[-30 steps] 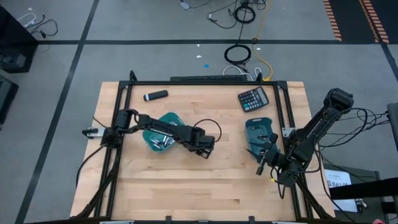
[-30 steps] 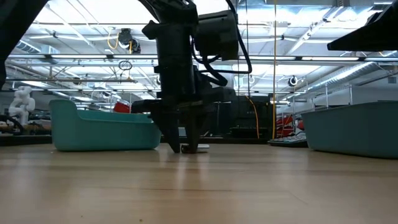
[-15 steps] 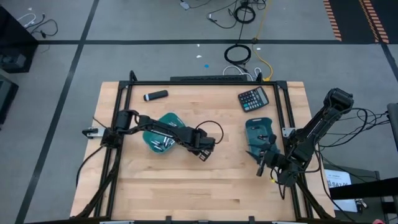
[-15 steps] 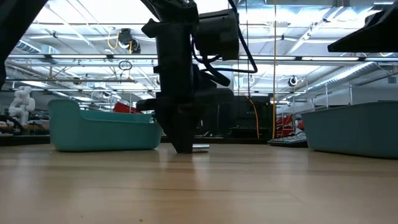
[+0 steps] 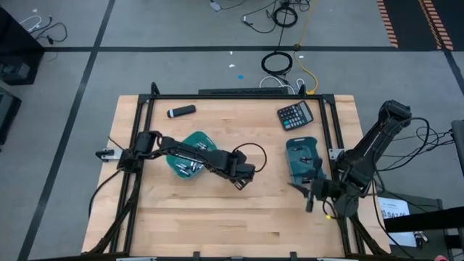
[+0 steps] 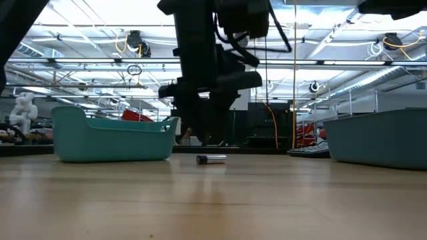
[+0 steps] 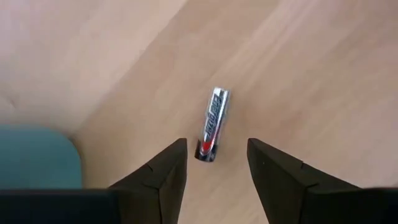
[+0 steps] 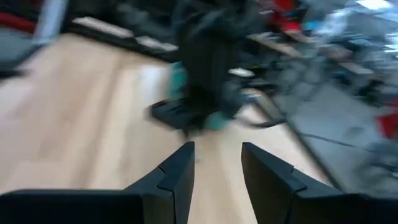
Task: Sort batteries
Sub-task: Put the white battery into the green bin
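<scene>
1. the task is well under way but not finished, as far as i can judge. the left teal bin [image 5: 190, 161], at the left middle of the tabletop [image 5: 217, 217], already holds several silvery batteries [image 5: 188, 167], lying together on its floor.
2. one battery [image 7: 212, 124] is not sorted yet. it lies flat on the bare wood, just to the right of the left teal bin, silvery with a dark end and a red mark.
3. the left hand [image 7: 212, 163] hangs just above this battery, its two fingers apart and empty, one on each side of the battery's near end. in the low view the battery [image 6: 211, 159] rests on the tabletop with a clear gap under the hand, so nothing is gripped.
4. the right teal bin [image 5: 301, 156] stands at the right side of the tabletop. i cannot tell what it holds.
5. the right hand [image 8: 216, 169] waits near the right edge of the tabletop, beside the right teal bin, with its fingers apart and nothing between them.
6. what is left, in my judgement: to take the loose battery and put it in the proper bin. no other loose battery shows on the wood.
7. the calculator [image 5: 296, 114] and a black marker-like cylinder [image 5: 181, 111] lie at the far side, untouched.
</scene>
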Available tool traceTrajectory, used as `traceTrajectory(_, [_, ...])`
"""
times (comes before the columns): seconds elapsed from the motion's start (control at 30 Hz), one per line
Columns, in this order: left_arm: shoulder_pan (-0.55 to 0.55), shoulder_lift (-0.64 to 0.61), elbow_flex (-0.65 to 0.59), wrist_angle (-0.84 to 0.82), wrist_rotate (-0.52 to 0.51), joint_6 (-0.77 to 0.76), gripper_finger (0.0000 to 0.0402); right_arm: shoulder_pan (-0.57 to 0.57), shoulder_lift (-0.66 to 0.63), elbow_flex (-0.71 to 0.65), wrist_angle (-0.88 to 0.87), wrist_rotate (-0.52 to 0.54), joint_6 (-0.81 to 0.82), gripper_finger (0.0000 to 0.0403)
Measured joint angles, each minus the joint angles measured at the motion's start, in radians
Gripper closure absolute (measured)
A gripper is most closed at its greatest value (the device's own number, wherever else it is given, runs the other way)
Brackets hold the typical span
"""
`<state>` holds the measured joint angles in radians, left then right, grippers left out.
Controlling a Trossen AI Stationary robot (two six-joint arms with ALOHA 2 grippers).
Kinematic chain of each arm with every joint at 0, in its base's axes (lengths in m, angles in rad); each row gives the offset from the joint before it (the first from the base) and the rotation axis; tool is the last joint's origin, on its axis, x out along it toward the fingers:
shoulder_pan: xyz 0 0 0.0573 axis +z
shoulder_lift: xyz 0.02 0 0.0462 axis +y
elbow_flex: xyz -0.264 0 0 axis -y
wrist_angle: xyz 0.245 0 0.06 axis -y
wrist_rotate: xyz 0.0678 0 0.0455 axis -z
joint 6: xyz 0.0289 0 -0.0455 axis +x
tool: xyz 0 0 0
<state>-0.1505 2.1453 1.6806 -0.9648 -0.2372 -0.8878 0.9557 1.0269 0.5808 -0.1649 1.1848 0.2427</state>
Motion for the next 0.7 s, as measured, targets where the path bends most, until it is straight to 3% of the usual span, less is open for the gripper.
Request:
traceTrajectory(0.07, [-0.009,-0.001,0.002,0.001,-0.028,0.043,0.0222,0.002,0.011,0.0,0.002,-0.055,0.01,0.028])
traceTrajectory(0.17, [-0.011,-0.001,0.002,0.015,-0.035,0.099,0.0222,0.009,0.058,-0.002,-0.004,-0.005,0.047,0.028])
traceTrajectory(0.27, [-0.002,-0.001,0.0,0.041,-0.051,0.141,0.0222,0.009,0.108,-0.004,-0.003,-0.076,0.031,0.028])
traceTrajectory(0.4, [0.016,-0.001,-0.002,0.092,-0.056,0.193,0.0222,0.012,0.193,-0.004,-0.004,0.013,0.092,0.028])
traceTrajectory(0.7, [0.037,0.012,-0.002,0.148,0.028,0.198,0.0222,0.014,0.29,-0.005,0.006,0.018,0.116,0.028])
